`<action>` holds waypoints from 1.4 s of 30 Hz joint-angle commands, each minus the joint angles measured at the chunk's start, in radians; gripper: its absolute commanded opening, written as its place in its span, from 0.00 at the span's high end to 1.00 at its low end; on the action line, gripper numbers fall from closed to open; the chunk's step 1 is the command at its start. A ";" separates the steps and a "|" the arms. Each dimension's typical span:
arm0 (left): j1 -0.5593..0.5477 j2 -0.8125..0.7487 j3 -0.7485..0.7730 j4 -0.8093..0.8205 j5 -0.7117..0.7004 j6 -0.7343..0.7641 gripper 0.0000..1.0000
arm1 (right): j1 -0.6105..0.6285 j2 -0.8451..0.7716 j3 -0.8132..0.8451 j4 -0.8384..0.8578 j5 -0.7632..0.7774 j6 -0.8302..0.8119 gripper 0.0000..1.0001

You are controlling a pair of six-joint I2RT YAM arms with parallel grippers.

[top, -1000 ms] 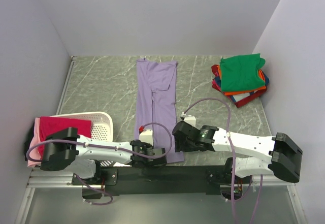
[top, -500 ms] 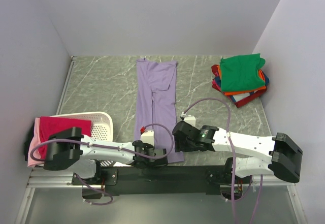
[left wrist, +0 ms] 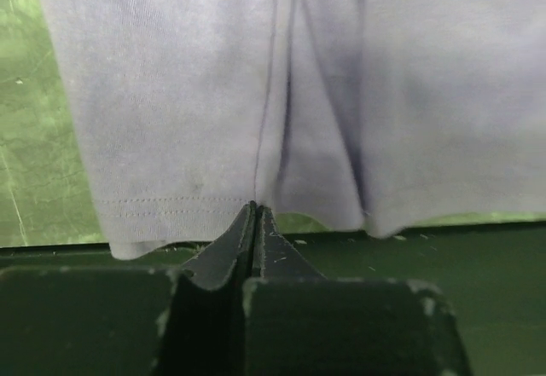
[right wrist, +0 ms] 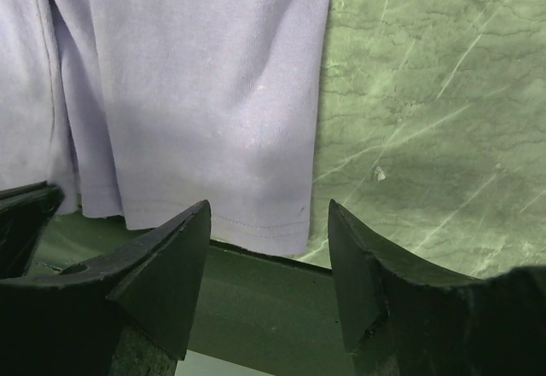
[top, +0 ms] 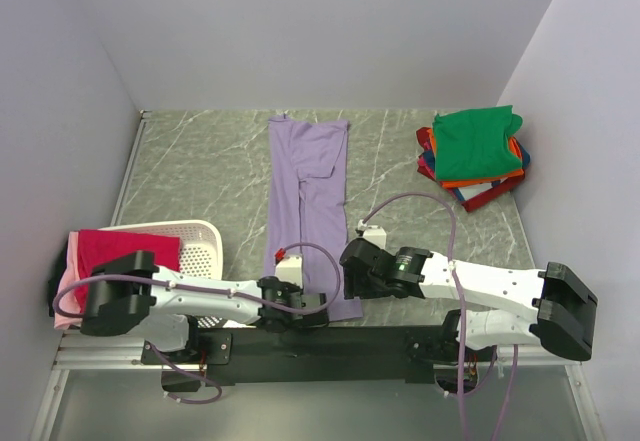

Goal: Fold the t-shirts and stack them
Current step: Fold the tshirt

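Note:
A lavender-purple t-shirt (top: 307, 201) lies folded into a long narrow strip down the middle of the table, its hem at the near edge. My left gripper (top: 306, 304) sits at that hem. In the left wrist view its jaws (left wrist: 254, 207) are pressed together, with a crease in the hem (left wrist: 213, 214) just beyond the tips. My right gripper (top: 352, 267) hovers by the strip's near right corner. In the right wrist view it (right wrist: 269, 209) stands open, with the shirt's corner (right wrist: 281, 222) just ahead of the gap. A folded stack with a green t-shirt (top: 477, 141) on top lies at the far right.
Under the green shirt show orange, blue and red edges (top: 470, 189). A white perforated basket (top: 203, 244) at the near left holds a magenta-red shirt (top: 125, 249), and pink cloth (top: 68, 296) hangs over its left side. A dark rail (top: 320, 339) runs along the table's near edge.
The left gripper's jaws have closed at the lavender shirt's hem. Both arms have hardly shifted, and the right gripper has stayed open.

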 commanded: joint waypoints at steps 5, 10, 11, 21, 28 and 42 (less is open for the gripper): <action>-0.016 -0.160 0.052 -0.006 -0.070 0.011 1.00 | -0.011 -0.025 -0.003 -0.004 0.036 0.005 0.36; -0.016 -0.161 0.056 0.051 -0.064 0.060 1.00 | -0.014 -0.025 -0.008 0.003 0.031 0.005 0.36; -0.016 -0.148 0.073 0.046 -0.068 0.065 1.00 | -0.016 -0.028 -0.008 0.006 0.030 0.003 0.36; -0.016 -0.082 0.101 0.094 -0.012 0.142 1.00 | -0.016 -0.031 -0.023 0.013 0.024 0.002 0.36; -0.034 -0.145 0.078 0.005 -0.018 0.060 0.71 | -0.017 0.003 -0.039 0.041 0.002 -0.003 0.35; -0.016 -0.276 -0.115 -0.147 -0.019 -0.292 0.64 | 0.025 0.047 -0.065 0.101 -0.065 0.029 0.35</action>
